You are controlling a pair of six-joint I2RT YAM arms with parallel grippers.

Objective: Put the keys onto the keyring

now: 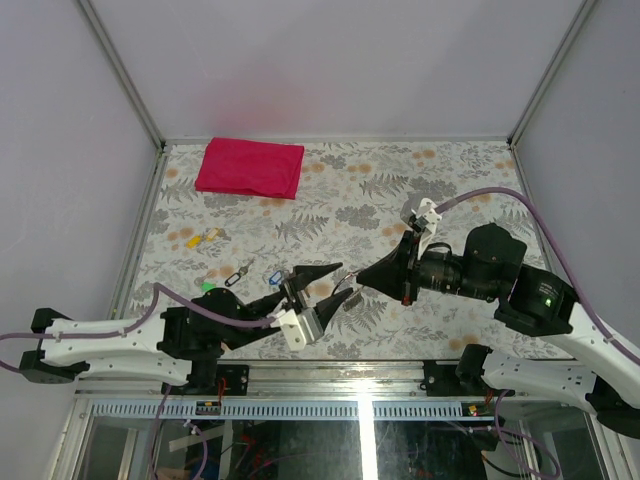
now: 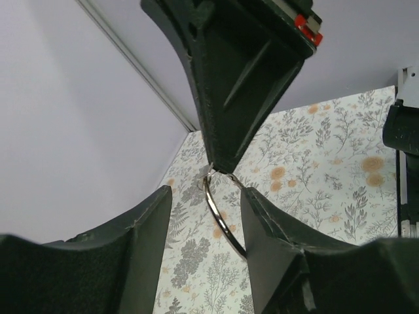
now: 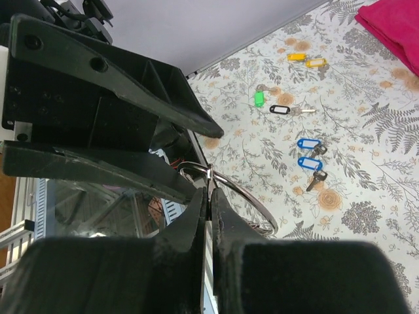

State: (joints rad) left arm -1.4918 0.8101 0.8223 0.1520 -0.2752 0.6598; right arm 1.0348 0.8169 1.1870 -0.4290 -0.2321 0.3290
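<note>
Because the job needs one tool to steady the loop while the other works on it, both arms meet high over the near edge of the flowered bench (image 1: pixel 450 190), well clear of the folded red cloth (image 1: pixel 250 167) at the far left corner. The right tool (image 1: pixel 360 282) reaches in from the right with its fingers pressed together, pinching the keyring (image 2: pixel 217 216) at its top so the wire hangs free above the bench, where a key could be fed on. The left tool (image 1: pixel 333 280) faces it with its fingers spread wide, one on each side of the hanging ring. I cannot tell whether either finger touches the wire, but it grips nothing. This looks like a handover or a re-grip, with threading not yet begun. The keys (image 3: pixel 306 143), two with blue heads, lie side by side on the bench beyond the tools, apart from the ring and untouched. A black tag (image 3: pixel 280 109), a green tag (image 3: pixel 258 98) and yellow tags (image 3: pixel 316 63) lie farther off.
</note>
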